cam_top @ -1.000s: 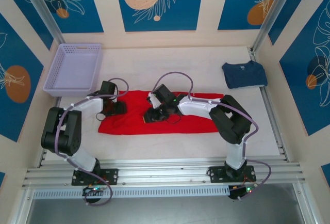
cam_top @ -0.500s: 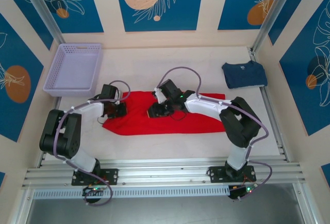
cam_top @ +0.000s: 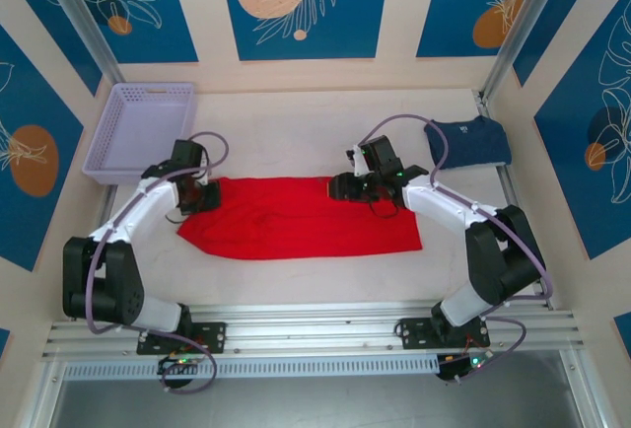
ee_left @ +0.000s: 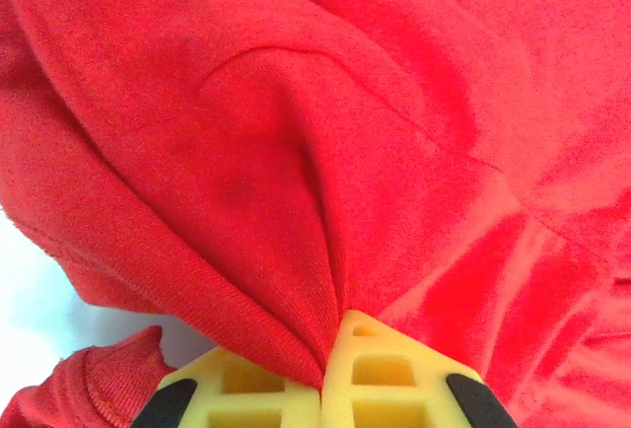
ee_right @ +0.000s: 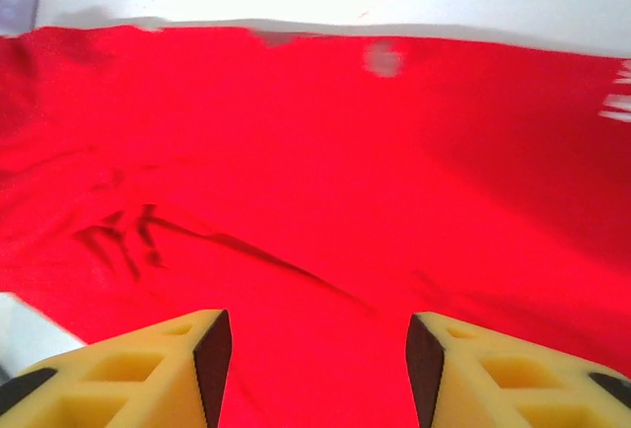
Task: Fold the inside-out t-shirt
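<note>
The inside-out t-shirt (cam_top: 296, 221) is bright red and lies as a long flat band across the middle of the table. My left gripper (cam_top: 202, 196) sits at its left end. In the left wrist view its yellow fingers (ee_left: 385, 379) are shut on a pinched fold of the red cloth (ee_left: 296, 152), which fans out from the grip. My right gripper (cam_top: 340, 188) hovers over the shirt's far edge, right of centre. Its jaws (ee_right: 317, 359) stand open with nothing between them, and the smooth red cloth (ee_right: 325, 172) lies below.
A lavender basket (cam_top: 138, 132) stands at the back left, close to the left arm. A folded navy blue t-shirt (cam_top: 467, 142) lies at the back right, just beyond the right arm's elbow. Bare table (cam_top: 286, 122) runs behind the shirt.
The left gripper closed on the shirt's left end and drew it left and farther back. The right gripper moved right and back along the shirt and opened wider. The shirt now lies longer and flatter.
</note>
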Controlling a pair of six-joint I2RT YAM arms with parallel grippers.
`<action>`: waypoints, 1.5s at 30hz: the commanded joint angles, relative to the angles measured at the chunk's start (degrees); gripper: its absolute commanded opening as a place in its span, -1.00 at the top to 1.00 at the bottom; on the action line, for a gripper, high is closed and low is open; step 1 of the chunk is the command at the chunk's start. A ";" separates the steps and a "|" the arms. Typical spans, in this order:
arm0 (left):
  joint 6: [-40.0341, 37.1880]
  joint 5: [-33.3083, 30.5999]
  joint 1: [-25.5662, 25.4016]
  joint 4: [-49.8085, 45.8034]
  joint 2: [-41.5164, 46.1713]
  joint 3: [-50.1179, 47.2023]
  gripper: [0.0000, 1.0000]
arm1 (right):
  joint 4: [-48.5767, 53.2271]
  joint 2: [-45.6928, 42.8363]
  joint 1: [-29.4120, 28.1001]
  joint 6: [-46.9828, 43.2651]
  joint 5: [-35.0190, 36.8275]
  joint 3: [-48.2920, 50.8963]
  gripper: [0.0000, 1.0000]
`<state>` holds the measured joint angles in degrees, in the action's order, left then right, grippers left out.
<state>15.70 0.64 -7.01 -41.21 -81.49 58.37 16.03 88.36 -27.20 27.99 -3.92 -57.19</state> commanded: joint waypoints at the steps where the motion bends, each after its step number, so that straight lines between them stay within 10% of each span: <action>1: -9.13 -9.46 1.63 -11.40 2.80 6.00 1.00 | 2.52 -1.47 1.13 -0.97 4.45 0.98 -0.06; 11: -20.69 -32.99 1.86 -17.68 0.83 20.97 1.00 | 5.93 5.75 1.65 -0.57 4.19 -4.19 -0.05; 28: -19.21 -27.45 -1.89 -17.35 -0.42 23.55 1.00 | 7.53 20.48 -4.35 -1.36 4.32 -10.72 0.39; 45: 2.88 -19.92 -23.83 -24.99 -11.52 32.51 1.00 | 6.11 21.25 -4.64 -2.35 2.60 -10.62 0.45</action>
<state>11.25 -23.55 -27.07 -64.18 -91.26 88.18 21.65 109.65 -31.77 26.72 -0.30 -68.05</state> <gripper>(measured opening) 0.049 0.274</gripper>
